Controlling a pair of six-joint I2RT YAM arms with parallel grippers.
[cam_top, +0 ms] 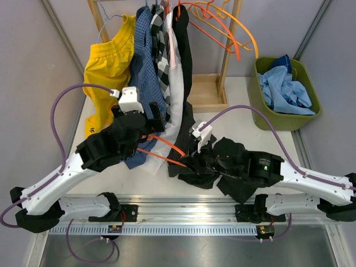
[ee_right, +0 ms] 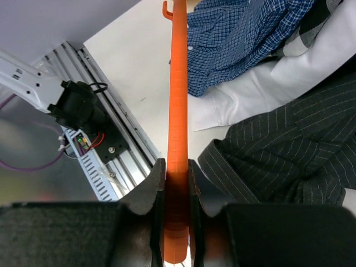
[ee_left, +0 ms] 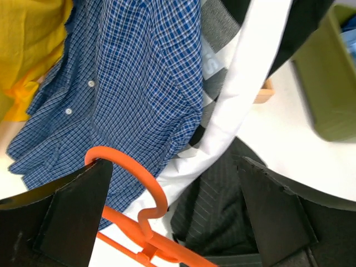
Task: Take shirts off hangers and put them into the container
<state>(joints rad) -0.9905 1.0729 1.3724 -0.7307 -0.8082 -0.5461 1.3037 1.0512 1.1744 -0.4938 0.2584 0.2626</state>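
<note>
An orange hanger (cam_top: 161, 151) is held well above the table between my two arms. My right gripper (ee_right: 177, 186) is shut on one arm of that hanger (ee_right: 178, 100); in the top view this gripper (cam_top: 186, 161) sits beside a crumpled black pinstripe shirt (cam_top: 207, 173). My left gripper (ee_left: 175, 214) is open, its left finger touching the hanger's hook (ee_left: 133, 172). On the rack hang yellow shorts (cam_top: 108, 67), a blue check shirt (cam_top: 146, 61), a black-and-white check one, a white shirt (cam_top: 177, 72) and a black one. The olive container (cam_top: 278, 119) at the right holds a light blue shirt (cam_top: 286, 89).
Several empty orange hangers (cam_top: 222, 25) hang on the wooden rack (cam_top: 229, 50) at the back. The rack's wooden base (cam_top: 206, 89) rests on the table. A metal rail (cam_top: 183, 203) runs along the near edge. Grey walls close both sides.
</note>
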